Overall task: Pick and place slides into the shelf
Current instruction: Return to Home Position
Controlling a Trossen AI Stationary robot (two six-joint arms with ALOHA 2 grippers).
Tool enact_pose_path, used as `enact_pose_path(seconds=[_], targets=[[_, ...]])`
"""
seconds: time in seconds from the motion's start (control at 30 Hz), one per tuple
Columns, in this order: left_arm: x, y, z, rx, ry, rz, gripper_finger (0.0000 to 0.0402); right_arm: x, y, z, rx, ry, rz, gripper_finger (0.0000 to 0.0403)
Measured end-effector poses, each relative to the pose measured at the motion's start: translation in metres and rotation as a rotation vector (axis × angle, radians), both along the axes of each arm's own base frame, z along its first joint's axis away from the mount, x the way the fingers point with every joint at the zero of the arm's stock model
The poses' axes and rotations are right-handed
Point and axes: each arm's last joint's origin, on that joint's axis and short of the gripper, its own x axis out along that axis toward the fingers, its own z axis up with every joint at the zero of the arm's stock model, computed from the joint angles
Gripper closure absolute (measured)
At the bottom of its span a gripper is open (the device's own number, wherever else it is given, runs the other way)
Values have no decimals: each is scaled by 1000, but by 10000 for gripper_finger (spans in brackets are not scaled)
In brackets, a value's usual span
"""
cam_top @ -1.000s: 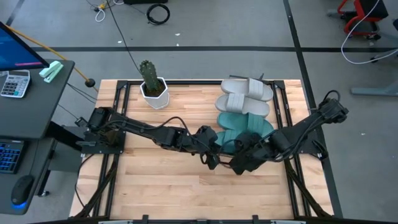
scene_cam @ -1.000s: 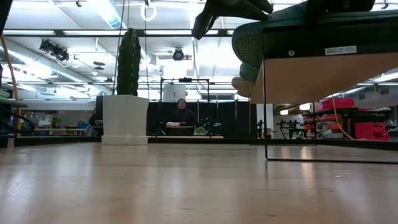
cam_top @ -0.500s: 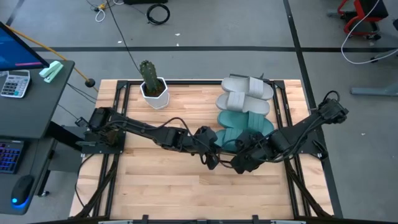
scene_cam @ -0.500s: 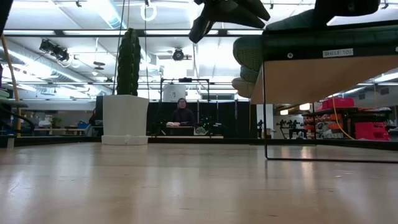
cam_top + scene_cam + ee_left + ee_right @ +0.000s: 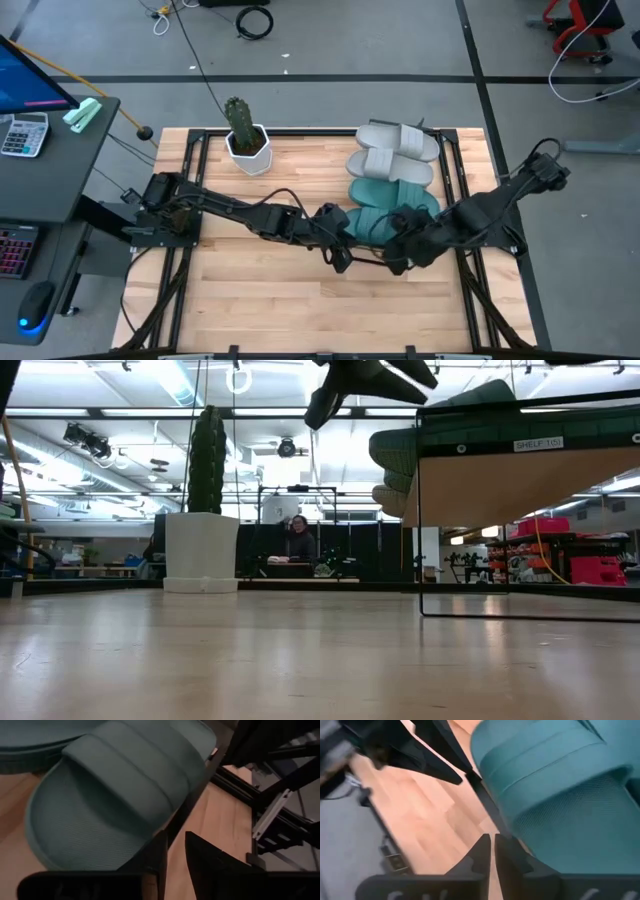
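Two light grey slides (image 5: 398,143) (image 5: 392,166) and two teal slides (image 5: 398,195) (image 5: 372,220) lie side by side on the shelf (image 5: 510,475), at the table's right far part. The shelf stands on thin dark legs (image 5: 420,560). My left gripper (image 5: 342,256) (image 5: 175,845) hangs by the shelf's near left corner, shut but for a narrow slit. My right gripper (image 5: 396,254) (image 5: 492,845) is shut at the near edge of the nearest teal slide (image 5: 560,785). That same slide (image 5: 115,795) fills the left wrist view. My left gripper has its fingertips (image 5: 159,851) beside the shelf's dark frame bar (image 5: 195,800); I cannot tell whether they touch it. My right gripper points its shut fingertips (image 5: 481,851) at the frame bar (image 5: 487,805) under the teal slide's rim; I cannot tell whether they touch it.
A cactus in a white pot (image 5: 246,140) (image 5: 205,500) stands at the table's far left. Bare slatted tabletop (image 5: 260,290) spreads over the near half. Dark rails (image 5: 452,170) run along the table's right side. A person (image 5: 297,540) sits far beyond the table.
My right gripper has risen out of the low view's top and drawn a little toward the table's right. In the low view the shelf's leg has shifted slightly toward the table's left, and the nearest teal slide with it.
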Motion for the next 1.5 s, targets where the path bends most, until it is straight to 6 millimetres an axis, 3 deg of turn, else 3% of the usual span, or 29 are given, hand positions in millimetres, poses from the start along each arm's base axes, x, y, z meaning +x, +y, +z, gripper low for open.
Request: enact_pose_path(seconds=[0.23, 0.5, 0.77, 0.97, 1.13, 1.3, 1.5], targets=[[3, -1, 12, -22, -104, -9, 314, -29, -8, 26, 77, -106, 15, 343], [-2, 2, 47, 43, -299, -46, 315, -70, -19, 54, 113, -253, 55, 335], [-1, -2, 64, 135, -463, -70, 338, -120, -32, 47, 37, -109, 15, 393], [0, 2, 62, 153, -447, -36, 357, -147, -32, 42, 40, -5, 34, 387], [-1, -6, 67, 118, -499, -27, 374, -160, -24, 41, 80, -20, 60, 398], [2, -6, 86, 126, -753, -14, 393, -164, -17, 40, 85, -69, 50, 394], [27, 5, 59, 130, -868, 15, 392, -164, -13, 39, 92, -75, 37, 398]])
